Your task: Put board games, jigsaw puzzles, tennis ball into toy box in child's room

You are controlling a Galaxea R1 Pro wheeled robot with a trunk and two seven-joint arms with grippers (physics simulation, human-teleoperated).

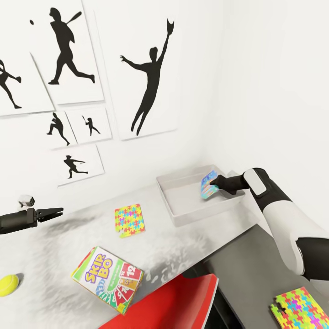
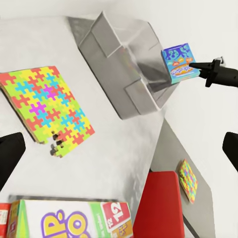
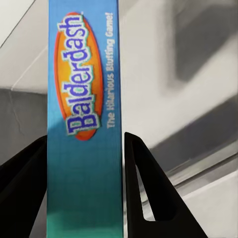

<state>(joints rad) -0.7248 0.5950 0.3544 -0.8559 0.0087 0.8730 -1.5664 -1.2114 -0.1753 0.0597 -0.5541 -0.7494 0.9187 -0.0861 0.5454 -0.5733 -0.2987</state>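
Observation:
The grey toy box [image 1: 185, 203] stands at the table's far right by the wall. My right gripper [image 1: 215, 183] is shut on the blue Balderdash board game [image 1: 209, 185], held on edge just inside the box's right rim; the same game [image 3: 84, 114] sits between the black fingers [image 3: 148, 193]. My left gripper [image 1: 57, 211] hovers open over the table's left side, holding nothing. On the table lie a colourful jigsaw puzzle [image 1: 130, 220], the Skip-Bo board game [image 1: 108, 278] and a yellow tennis ball [image 1: 8, 284]. A second jigsaw puzzle [image 1: 299, 310] lies on the dark surface at the lower right.
A red chair [image 1: 183, 301] sits at the table's front edge beside Skip-Bo. The white wall with black silhouette posters [image 1: 148, 73] runs behind the table [image 1: 68, 237] and turns a corner by the box. A dark surface [image 1: 246, 274] adjoins the table under my right arm.

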